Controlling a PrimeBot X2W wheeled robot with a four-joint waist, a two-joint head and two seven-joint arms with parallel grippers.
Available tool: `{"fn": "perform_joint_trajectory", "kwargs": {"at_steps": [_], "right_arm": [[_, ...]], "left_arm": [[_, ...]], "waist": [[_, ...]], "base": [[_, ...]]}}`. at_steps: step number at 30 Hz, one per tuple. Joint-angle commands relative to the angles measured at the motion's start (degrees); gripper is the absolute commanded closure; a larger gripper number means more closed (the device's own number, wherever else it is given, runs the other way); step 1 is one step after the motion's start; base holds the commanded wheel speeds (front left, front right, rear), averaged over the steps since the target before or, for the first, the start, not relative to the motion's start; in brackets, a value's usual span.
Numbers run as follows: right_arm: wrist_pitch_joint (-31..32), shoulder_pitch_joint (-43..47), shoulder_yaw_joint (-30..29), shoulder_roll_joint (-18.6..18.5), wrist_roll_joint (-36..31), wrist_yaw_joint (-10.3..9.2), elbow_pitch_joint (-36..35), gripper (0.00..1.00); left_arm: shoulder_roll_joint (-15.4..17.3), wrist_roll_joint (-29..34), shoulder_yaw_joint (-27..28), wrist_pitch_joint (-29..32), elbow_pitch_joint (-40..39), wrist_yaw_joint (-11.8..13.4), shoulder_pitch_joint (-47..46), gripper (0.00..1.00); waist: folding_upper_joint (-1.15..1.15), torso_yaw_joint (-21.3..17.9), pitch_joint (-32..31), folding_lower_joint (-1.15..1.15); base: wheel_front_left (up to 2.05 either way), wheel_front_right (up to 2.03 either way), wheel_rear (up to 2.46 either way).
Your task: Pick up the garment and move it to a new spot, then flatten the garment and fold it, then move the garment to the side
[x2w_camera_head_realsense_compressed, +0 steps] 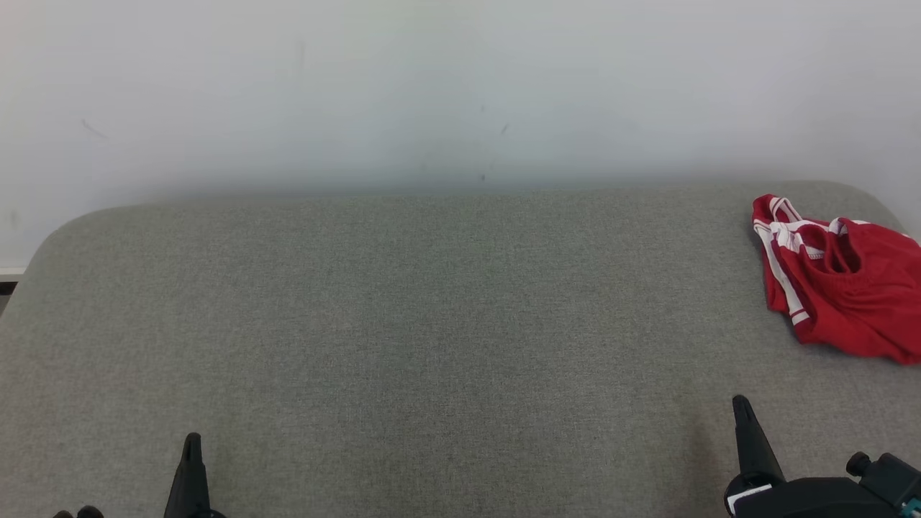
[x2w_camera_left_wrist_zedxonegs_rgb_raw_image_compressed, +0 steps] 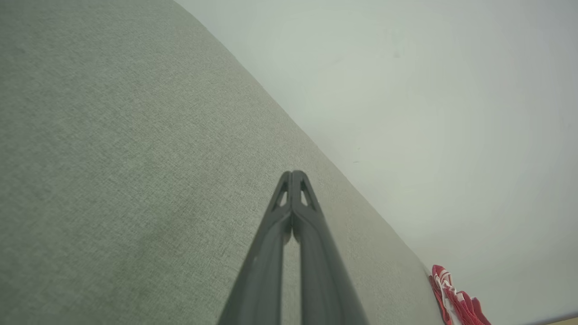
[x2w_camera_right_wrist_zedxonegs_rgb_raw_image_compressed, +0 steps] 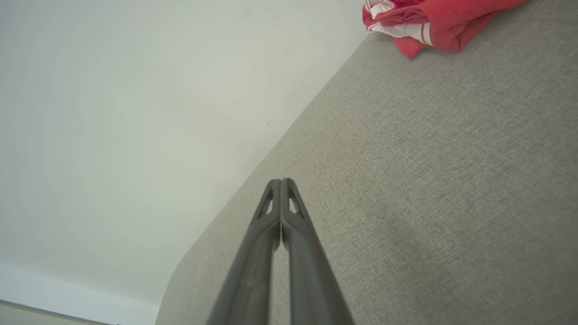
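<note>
A red garment [x2w_camera_head_realsense_compressed: 842, 280] with white trim lies crumpled at the far right of the grey fabric surface [x2w_camera_head_realsense_compressed: 432, 324], partly cut off by the frame edge. It also shows as the garment [x2w_camera_left_wrist_zedxonegs_rgb_raw_image_compressed: 456, 300] low in the left wrist view and the garment [x2w_camera_right_wrist_zedxonegs_rgb_raw_image_compressed: 429, 22] at the top of the right wrist view. My left gripper [x2w_camera_head_realsense_compressed: 191, 440] sits at the lower left, shut and empty, its tips [x2w_camera_left_wrist_zedxonegs_rgb_raw_image_compressed: 293, 174] pressed together. My right gripper [x2w_camera_head_realsense_compressed: 741, 403] stands at the lower right, shut and empty [x2w_camera_right_wrist_zedxonegs_rgb_raw_image_compressed: 281, 181], a short way in front of the garment.
A pale wall [x2w_camera_head_realsense_compressed: 432, 86] rises right behind the grey surface, whose far corners are rounded. A strip of floor edge [x2w_camera_head_realsense_compressed: 8, 277] shows at the far left.
</note>
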Motion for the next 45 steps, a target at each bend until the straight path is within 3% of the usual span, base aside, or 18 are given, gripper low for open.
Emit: {"fn": "perform_joint_trajectory", "kwargs": {"at_steps": [1, 45], "right_arm": [[0.40, -1.27, -0.43, -0.19, 2.13, -0.05, -0.68, 1.00], [6.41, -4.16, -3.82, 0.25, 25.95, -0.09, -0.06, 1.00]], "left_arm": [[0.06, -2.44, 0.24, 0.50, -0.41, 0.03, -1.32, 1.00], [-0.11, -28.03, 0.58, 7.09, 1.28, 0.06, -4.81, 1.00]], "waist": [[-0.01, 0.00, 0.02, 0.00], [-0.01, 0.03, 0.61, 0.00]], "base": [[0.00, 0.00, 0.00], [0.00, 0.00, 0.00]]}}
